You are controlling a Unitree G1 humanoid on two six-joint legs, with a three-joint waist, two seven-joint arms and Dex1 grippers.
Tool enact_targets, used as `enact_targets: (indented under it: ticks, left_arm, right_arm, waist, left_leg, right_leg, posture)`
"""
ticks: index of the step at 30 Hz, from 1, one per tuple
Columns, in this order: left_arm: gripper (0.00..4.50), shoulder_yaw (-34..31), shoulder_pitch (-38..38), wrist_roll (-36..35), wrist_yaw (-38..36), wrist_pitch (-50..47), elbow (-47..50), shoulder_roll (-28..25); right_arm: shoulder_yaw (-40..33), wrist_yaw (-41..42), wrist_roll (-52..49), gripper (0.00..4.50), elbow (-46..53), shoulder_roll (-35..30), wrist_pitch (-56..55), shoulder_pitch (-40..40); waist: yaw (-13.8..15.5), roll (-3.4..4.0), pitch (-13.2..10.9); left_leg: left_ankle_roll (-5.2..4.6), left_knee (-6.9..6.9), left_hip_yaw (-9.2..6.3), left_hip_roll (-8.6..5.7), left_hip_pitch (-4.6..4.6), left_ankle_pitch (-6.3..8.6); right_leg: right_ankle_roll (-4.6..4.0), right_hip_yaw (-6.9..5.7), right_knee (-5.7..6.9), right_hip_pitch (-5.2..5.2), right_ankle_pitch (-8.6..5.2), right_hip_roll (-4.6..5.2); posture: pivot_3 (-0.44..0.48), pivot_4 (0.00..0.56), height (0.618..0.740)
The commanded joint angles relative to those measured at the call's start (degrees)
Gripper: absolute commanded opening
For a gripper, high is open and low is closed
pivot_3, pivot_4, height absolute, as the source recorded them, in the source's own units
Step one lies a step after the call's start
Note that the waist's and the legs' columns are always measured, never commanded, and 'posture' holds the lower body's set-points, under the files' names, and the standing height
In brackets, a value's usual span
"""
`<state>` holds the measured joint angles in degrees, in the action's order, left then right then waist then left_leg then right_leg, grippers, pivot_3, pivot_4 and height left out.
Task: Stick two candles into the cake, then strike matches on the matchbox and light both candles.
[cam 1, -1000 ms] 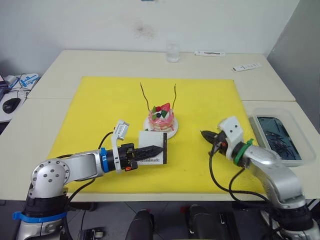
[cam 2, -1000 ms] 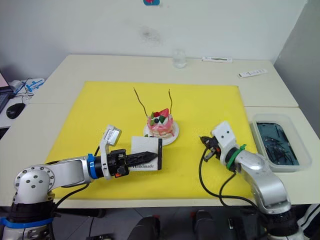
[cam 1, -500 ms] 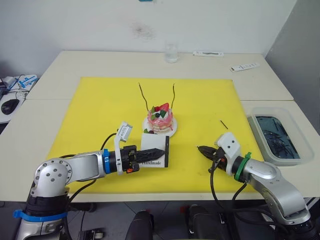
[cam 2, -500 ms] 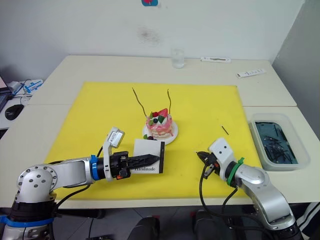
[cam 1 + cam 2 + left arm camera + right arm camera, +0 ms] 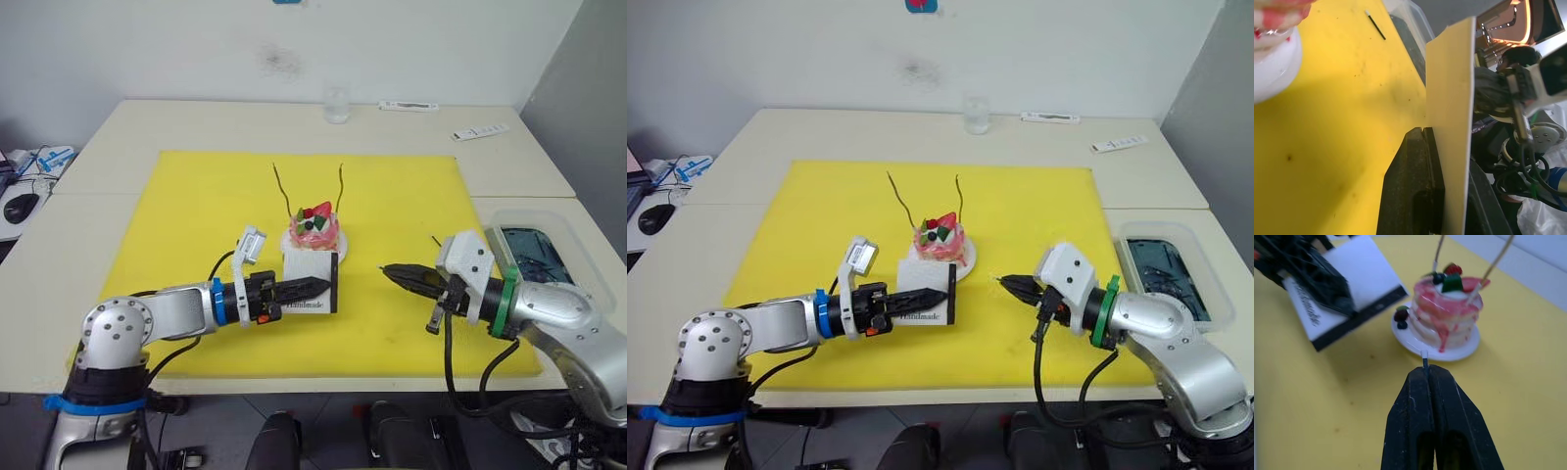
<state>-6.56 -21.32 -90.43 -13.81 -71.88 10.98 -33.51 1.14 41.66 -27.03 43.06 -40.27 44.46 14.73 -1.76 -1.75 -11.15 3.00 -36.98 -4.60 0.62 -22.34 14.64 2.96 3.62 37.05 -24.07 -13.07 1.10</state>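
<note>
The cake (image 5: 316, 229) is sitting on its small white plate near the middle of the yellow mat (image 5: 186, 206), and the two candles (image 5: 283, 190) are already standing in it, rising in a V above the strawberry. The matchbox (image 5: 312, 285) is standing on edge just in front of the cake, gripped by the left pincer (image 5: 315, 285), whose fingers are clamping it from either face; held upright this way, it is offering its black strip toward the other arm, I judge for striking. The right pincer (image 5: 1426, 371), to the right of the cake and pointing at it, is pinching a match (image 5: 1424, 358) whose pale tip is poking out between the closed fingertips, ready to be drawn along that strip. A second match (image 5: 438, 242) is lying loose on the mat, farther right of the cake. Beyond the mat's right edge, a clear plastic tray (image 5: 598, 284) is holding something dark that I cannot identify. A glass (image 5: 337, 102) is standing on the desk (image 5: 196, 122) well behind the cake.
</note>
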Motion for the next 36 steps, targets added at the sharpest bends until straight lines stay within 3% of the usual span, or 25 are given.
enact_targets:
  ticks: [1, 11, 36]
  left_arm:
    - [0.00, 0.64, -1.62, -0.98, 0.46, 0.76, -0.16, 1.00]
    - [0.00, 1.44, -3.35, -0.01, -0.95, 0.29, -1.30, 1.31]
    - [0.00, 1.40, -3.89, 1.29, -3.75, 0.14, -0.73, 1.01]
  right_arm:
    - [0.93, 1.44, -1.45, 0.03, 1.74, -2.25, 1.19, 2.93]
    - [9.33, 0.11, 1.61, 0.03, -1.05, -2.00, 1.92, 12.38]
    - [16.97, 5.93, 11.43, 0.03, -6.21, -2.70, -7.85, 11.20]
  waist:
    - [0.00, 0.00, 0.00]
    - [0.02, 0.00, 0.00]
    - [0.03, 0.00, 0.00]
  left_leg:
    - [0.00, 0.00, 0.01, -0.01, -0.01, 0.00]
    - [0.00, 0.01, -0.01, -0.02, -0.07, 0.00]
    - [0.01, 0.00, -0.02, -0.02, -0.06, 0.00]
  right_leg:
    - [0.04, 0.01, -0.01, 0.00, 0.03, 0.01]
    - [0.14, -0.02, -0.01, -0.05, 0.09, 0.03]
    - [0.16, -0.03, 0.02, -0.05, 0.11, 0.03]
  posture:
    - [0.000, 0.150, 0.740]
    - [0.000, 0.150, 0.740]
    - [0.000, 0.150, 0.740]
